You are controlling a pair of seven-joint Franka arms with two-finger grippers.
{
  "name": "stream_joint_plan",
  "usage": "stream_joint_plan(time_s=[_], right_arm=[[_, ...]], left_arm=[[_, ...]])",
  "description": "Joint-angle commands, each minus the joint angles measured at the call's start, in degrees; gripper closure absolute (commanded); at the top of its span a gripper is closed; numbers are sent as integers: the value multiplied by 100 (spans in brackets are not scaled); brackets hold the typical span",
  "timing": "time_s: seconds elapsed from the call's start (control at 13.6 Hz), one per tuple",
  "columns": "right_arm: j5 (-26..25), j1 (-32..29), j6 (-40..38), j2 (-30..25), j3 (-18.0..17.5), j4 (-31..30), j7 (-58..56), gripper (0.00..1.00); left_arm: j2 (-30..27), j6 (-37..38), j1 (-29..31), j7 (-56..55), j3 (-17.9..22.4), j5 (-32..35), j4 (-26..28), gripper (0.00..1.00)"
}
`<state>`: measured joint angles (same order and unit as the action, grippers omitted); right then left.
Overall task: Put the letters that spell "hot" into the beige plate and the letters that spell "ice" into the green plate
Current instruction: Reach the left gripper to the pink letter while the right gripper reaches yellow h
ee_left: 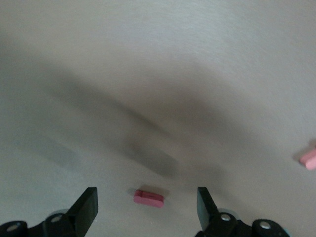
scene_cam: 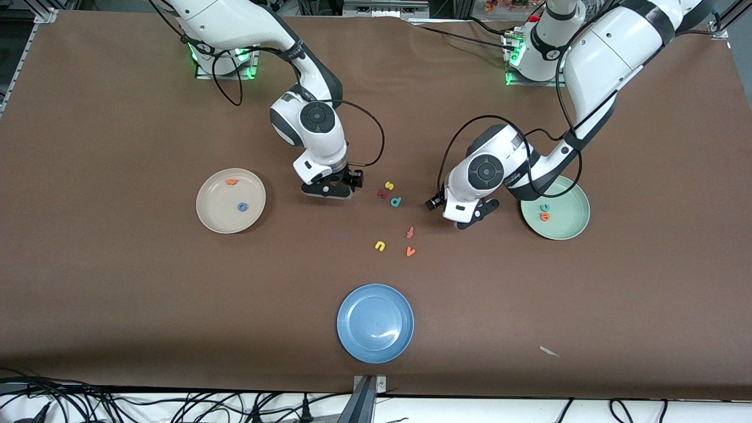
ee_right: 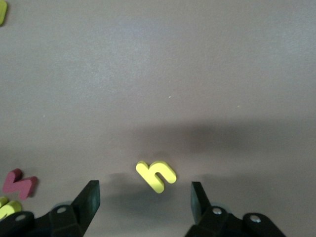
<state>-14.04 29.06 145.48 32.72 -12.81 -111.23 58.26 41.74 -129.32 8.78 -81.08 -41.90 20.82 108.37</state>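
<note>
At the front view's centre left, the round cream-beige plate (scene_cam: 230,200) already holds the orange foam "t" (scene_cam: 231,181) and blue ring "o" (scene_cam: 242,206). Just right of it, the right gripper (scene_cam: 326,191) hangs fingers spread astride the yellow foam "h" (ee_right: 156,176), lined up to pinch. Further right, the left gripper (scene_cam: 473,215), also spread, straddles the dark red bar "i" (ee_left: 148,198). The mint-green plate (scene_cam: 555,208) holds teal "c" (scene_cam: 544,207) and orange "e" (scene_cam: 544,217).

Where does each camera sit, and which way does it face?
Front view: high across the table, facing both arms' bases; shows beige plate, green plate.
Left wrist view: on the left arm, looking down between open jaws at the red "i".
Right wrist view: likewise, over the yellow "h".
Shared: brown table.
</note>
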Motion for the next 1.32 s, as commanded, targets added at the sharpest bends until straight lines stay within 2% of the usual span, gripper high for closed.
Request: stream_joint_plan(time_s=[0.0,0.15,0.29,0.51,0.59,0.74,0.88,1.25], right_arm=[[-213,-67,146,24,24,-65,116,17],[-222,-67,200,59,24,-74,116,17],[-222,-67,323,94,24,-100,116,17],[-222,-67,393,103,32,-153,116,17],[-248,-67,402,103,33,-179,116,17],[-265,-67,402,112,41,-179,116,17],[-301,-67,446,130,50,-188,116,18],[-362,-67,613,209,112,-206,107,21]], left_arm=[[-113,-85,-43,-1196,24,212,149,14],[-113,-111,-166,-2056,24,535,219,15],[-122,-548,-166,-3094,15,1089,403,15],[-131,-639,-175,-3492,-2,1197,483,15],[-131,-639,-193,-3642,-11,1197,492,19],[-131,-639,-245,-3783,-20,1197,492,44],[-131,-639,-280,-3871,-20,1197,483,50],[-122,-630,-333,-3951,-20,1197,475,52]])
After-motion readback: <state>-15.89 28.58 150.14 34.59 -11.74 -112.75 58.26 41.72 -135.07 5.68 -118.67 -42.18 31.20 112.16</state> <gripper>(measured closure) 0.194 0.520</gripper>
